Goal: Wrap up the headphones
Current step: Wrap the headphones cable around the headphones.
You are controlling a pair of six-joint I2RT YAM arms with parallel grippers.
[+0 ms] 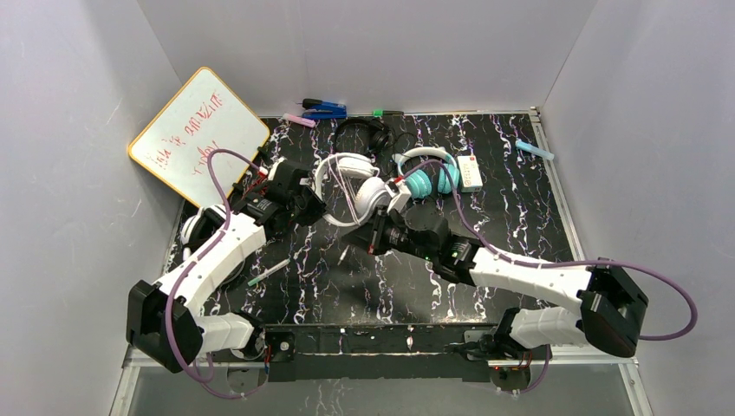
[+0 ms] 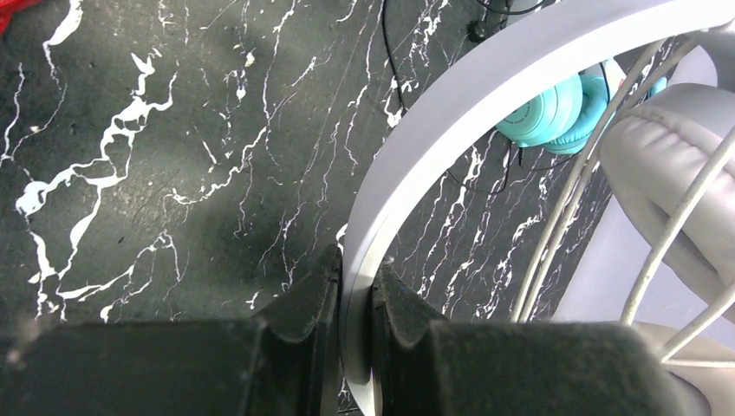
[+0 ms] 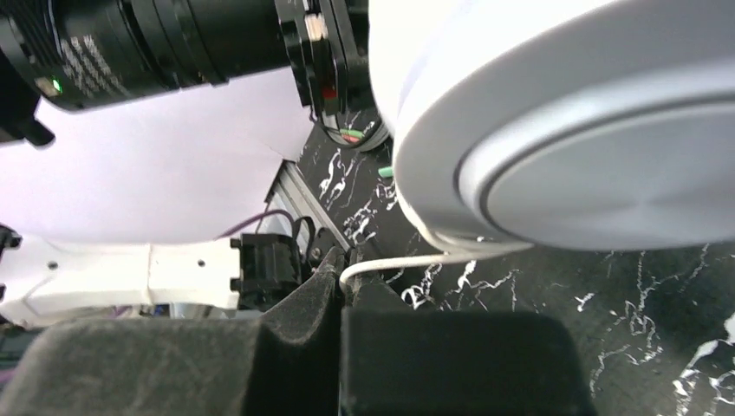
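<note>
The all-white headphones [image 1: 345, 170] are lifted at mid-table. My left gripper [image 1: 310, 204] is shut on their headband [image 2: 485, 95], with the band pinched between the fingertips of the left gripper [image 2: 355, 286]. Loops of white cord [image 2: 598, 173] run over the padded cup [image 2: 676, 173]. My right gripper [image 1: 380, 232] sits just below the other cup [image 3: 563, 130], shut on the thin white cord [image 3: 407, 260]; the right gripper [image 3: 345, 276] pinches it at the tips. Teal headphones [image 1: 429, 178] lie to the right, small black headphones [image 1: 364, 134] behind, and white-and-black headphones [image 1: 198, 227] partly under my left arm.
A whiteboard [image 1: 198, 130] leans at the back left. Pens [image 1: 322, 110] and a pink marker [image 1: 299, 120] lie along the back edge, a light blue marker [image 1: 534, 149] at the right. A small white box [image 1: 470, 172] sits beside the teal pair. A green-tipped pen [image 1: 269, 272] lies near my left arm.
</note>
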